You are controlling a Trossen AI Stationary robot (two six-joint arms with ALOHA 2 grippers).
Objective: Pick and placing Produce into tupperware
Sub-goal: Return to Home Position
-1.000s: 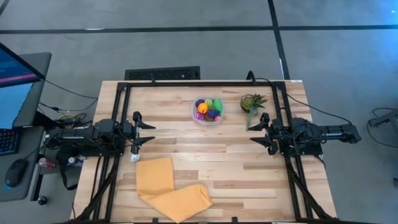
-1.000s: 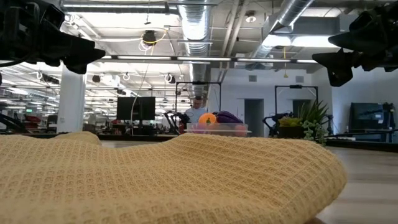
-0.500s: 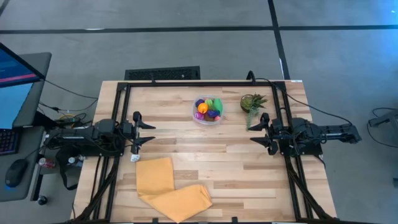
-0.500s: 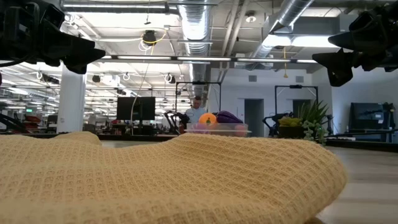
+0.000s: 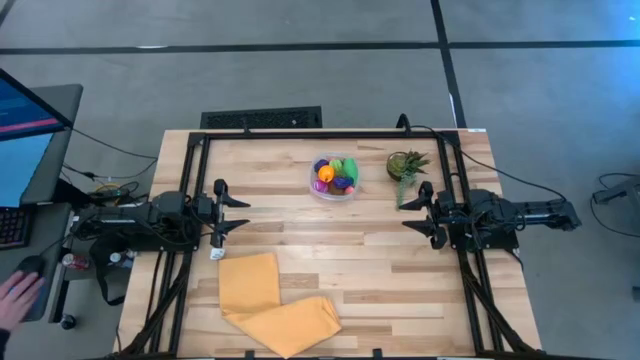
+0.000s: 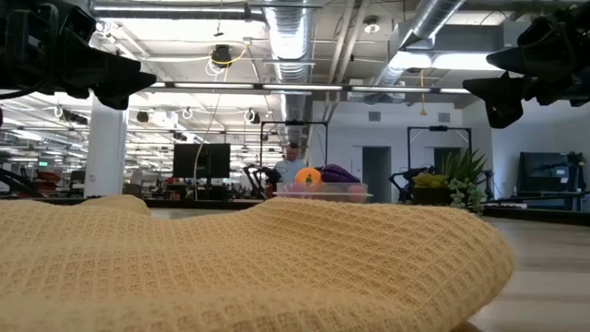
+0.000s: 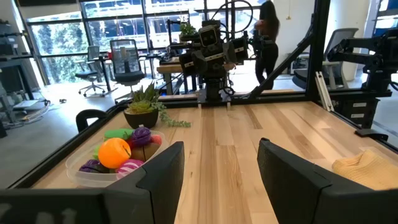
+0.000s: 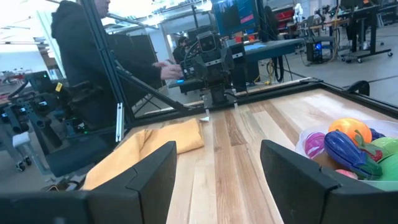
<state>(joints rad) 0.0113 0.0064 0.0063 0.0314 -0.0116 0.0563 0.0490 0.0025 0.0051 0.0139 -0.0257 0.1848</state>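
Seen from above, a person's hand (image 5: 15, 297) is at the far left, off the table. We find the left gripper (image 5: 240, 213) over the table's left side, fingers spread and empty. A yellow cloth (image 5: 275, 303) lies near the front. The clear tub (image 5: 312, 181) sits centre back, holding the toy produce (image 5: 336, 173), just beside a potted plant (image 5: 405, 164). The right gripper (image 5: 408, 212) hovers at the right, its fingers also apart.

A yellow waffle cloth (image 5: 275, 303) lies folded on the wooden counter (image 5: 300, 235), close to the low camera. A small potted green plant (image 5: 404, 164) stands toward the far right corner. A monitor (image 5: 25, 125) is off the counter's left side.
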